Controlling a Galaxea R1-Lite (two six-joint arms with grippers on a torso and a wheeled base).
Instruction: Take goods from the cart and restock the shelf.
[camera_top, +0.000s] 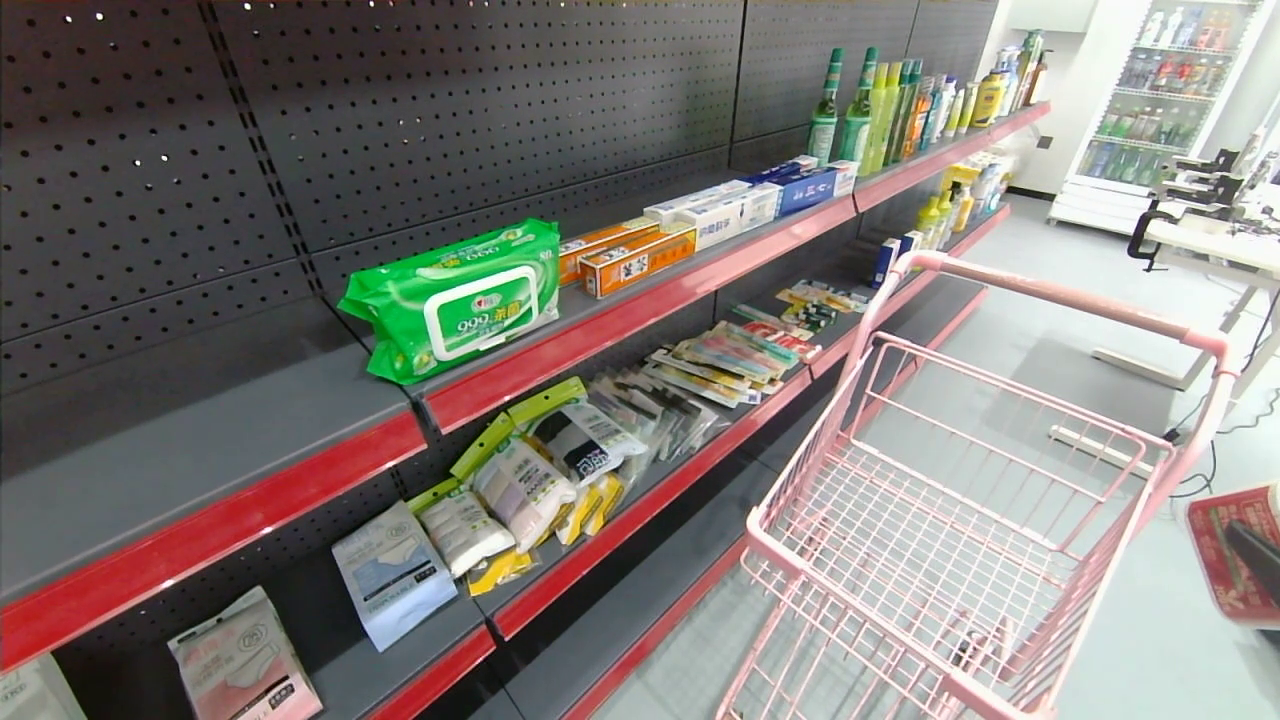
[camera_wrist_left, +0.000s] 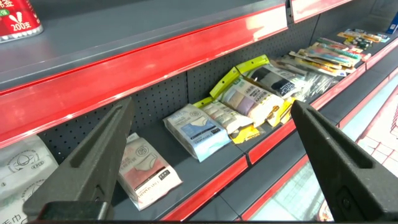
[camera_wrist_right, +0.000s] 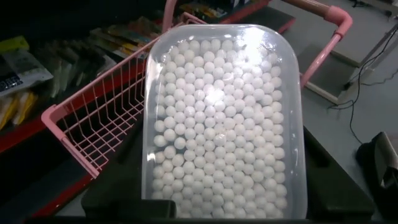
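Right wrist view caught the right gripper clenched on a clear plastic tub of white round-tipped swabs, with the pink wire cart just beyond it. Meanwhile the left gripper hung released, fingers spread wide, facing the grey red-edged shelf.

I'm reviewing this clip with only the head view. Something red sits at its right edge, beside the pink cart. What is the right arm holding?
Observer: The right gripper is shut on a clear box packed with small white balls, near the cart.
Operator: And the left gripper?
Observer: The left gripper is open, fingers wide apart, facing pouches on the lower shelf.
Operator: Anything on the upper shelf there?
Observer: A red-and-white pack stands on the upper shelf.
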